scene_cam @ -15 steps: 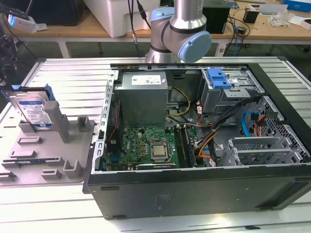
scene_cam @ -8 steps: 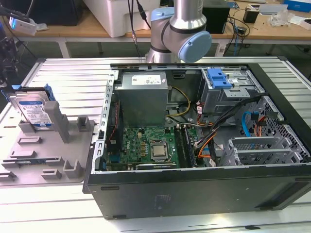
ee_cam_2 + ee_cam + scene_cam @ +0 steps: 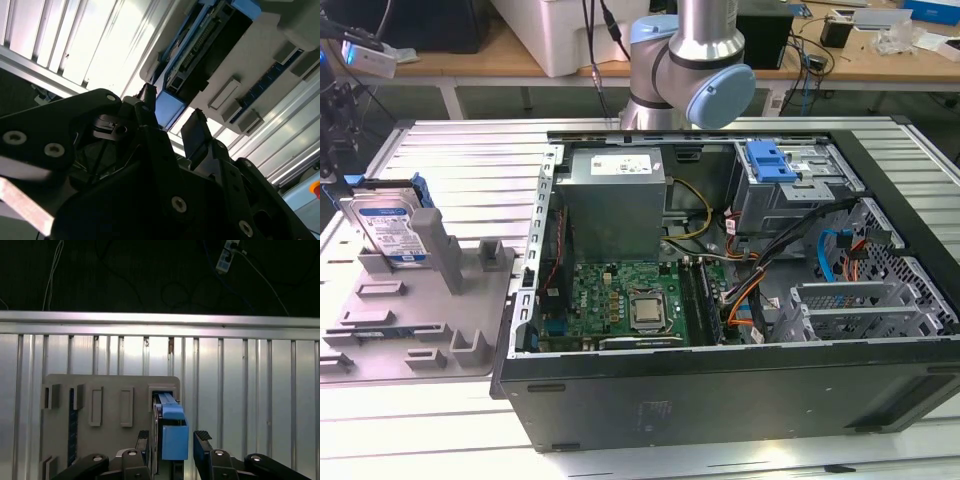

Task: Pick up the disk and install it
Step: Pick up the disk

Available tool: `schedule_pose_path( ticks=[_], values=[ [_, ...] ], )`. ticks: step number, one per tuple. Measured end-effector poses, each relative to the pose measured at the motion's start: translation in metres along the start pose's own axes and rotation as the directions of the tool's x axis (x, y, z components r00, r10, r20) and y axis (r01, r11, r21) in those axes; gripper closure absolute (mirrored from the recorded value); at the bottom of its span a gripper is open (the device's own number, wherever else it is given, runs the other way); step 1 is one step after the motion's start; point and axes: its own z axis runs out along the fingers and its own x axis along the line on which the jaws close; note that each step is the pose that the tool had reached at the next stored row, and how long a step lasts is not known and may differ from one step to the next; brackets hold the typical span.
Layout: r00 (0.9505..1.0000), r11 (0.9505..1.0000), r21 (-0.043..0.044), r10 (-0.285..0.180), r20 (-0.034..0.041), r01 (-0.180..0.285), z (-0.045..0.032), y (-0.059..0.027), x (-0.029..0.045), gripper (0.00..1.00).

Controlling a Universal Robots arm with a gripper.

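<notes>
At one edge of the grey stand (image 3: 110,390), the disk (image 3: 175,442) stands upright so your open gripper (image 3: 173,436) fits around it, gripping nothing.

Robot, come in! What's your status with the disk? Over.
Claw open, fingers either side of the disk. Disk standing in grey holder, not gripped. Nothing between claw and disk.

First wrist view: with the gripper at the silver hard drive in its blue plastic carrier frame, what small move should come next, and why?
Probably close the gripper. Its open fingers straddle the silver hard drive in its blue plastic carrier frame, which stands on edge in the grey plastic holder, with gaps showing on both sides.
</notes>
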Motion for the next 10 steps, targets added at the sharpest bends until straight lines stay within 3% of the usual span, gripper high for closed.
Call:
schedule_pose_path(
  ticks=[10],
  values=[
    [1.0000,1.0000,0.0000,0.000,-0.0010,0.000,0.0048,-0.0003,0.0000,0.52]
  ],
)
